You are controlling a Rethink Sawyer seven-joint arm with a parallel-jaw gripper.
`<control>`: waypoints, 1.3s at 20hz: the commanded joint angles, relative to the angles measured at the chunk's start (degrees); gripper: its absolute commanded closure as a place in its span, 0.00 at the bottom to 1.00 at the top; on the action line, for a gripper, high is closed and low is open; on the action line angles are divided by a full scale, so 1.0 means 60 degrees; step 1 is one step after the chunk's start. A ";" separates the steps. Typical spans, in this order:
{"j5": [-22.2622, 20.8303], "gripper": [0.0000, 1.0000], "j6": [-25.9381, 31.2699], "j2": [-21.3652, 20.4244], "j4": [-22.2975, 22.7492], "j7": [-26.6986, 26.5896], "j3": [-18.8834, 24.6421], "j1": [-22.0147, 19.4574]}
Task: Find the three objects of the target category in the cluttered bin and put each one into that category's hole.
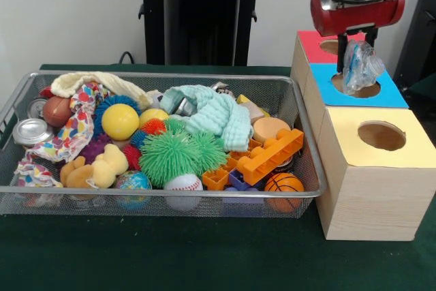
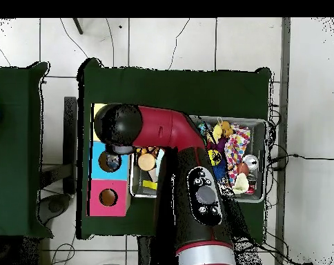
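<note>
My gripper [image 1: 355, 56] is at the right in the front view, shut on a crumpled see-through plastic bottle [image 1: 362, 67]. The bottle hangs just above the round hole [image 1: 357, 88] in the blue panel [image 1: 392, 93] of the wooden box, its lower end at the hole's rim. The wire mesh bin [image 1: 157, 194] stands to the left, full of toys. No other plastic bottle shows in it. In the overhead view my arm [image 2: 163, 131] covers most of the gripper; the bottle, the blue panel [image 2: 98, 163] and the bin [image 2: 261, 124] show beside it.
The red-panel hole [image 1: 330, 46] lies behind the blue one and the yellow-panel hole [image 1: 381, 135] in front of it. The bin holds two silver cans [image 1: 30, 131], a green spiky ball [image 1: 178, 153], a yellow ball [image 1: 120, 121], an orange brick [image 1: 272, 156], cloths and small balls.
</note>
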 commanded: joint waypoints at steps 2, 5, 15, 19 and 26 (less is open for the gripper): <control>0.0409 1.00 -0.1124 0.0687 0.1384 0.2620 -0.0269 0.0111; 0.0472 1.00 -0.1287 0.0737 0.1560 0.2559 -0.0295 0.0184; 0.0964 1.00 -0.1532 0.0826 0.2177 0.2365 -0.0076 0.0208; 0.1245 1.00 -0.1500 0.0811 0.2318 0.2328 0.0008 0.0240; 0.1661 1.00 -0.1052 0.0798 0.2266 0.2254 0.0047 0.0282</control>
